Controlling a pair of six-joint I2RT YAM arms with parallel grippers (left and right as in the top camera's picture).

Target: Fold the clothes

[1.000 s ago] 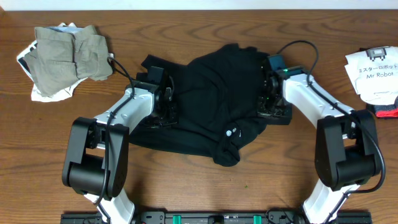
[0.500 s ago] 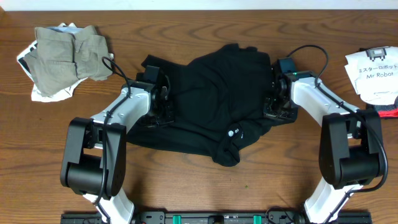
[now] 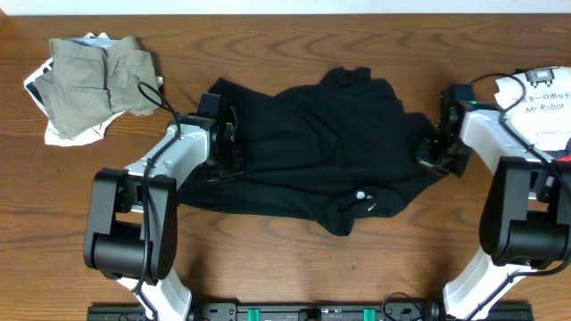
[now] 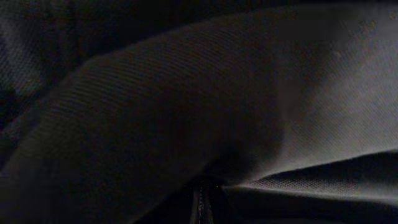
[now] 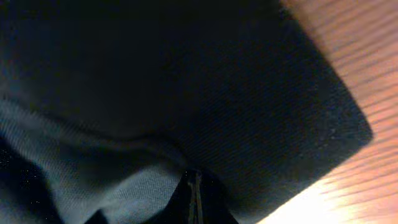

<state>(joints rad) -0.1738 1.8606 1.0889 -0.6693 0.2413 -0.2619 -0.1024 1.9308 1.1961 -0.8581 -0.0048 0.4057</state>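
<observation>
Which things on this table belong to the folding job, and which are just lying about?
Job: black shirt, pinched at both sides by the left gripper and right gripper; khaki garment, far left; white printed cloth, far right.
Lying about: red item at the right edge, cut off, unclear what.

Plain black shirt [image 3: 303, 143] with a tiny white mark [image 3: 360, 195], on a brown wood-grain table [image 3: 268, 259]. Beyond the left gripper [image 3: 232, 150], a khaki-grey garment [image 3: 98, 80] overlies a white printed garment [image 3: 61, 136].

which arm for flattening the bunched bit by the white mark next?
Right, likely. The right gripper, shut on the black shirt edge, sits nearer the white mark; the left gripper grips the far side.
</observation>
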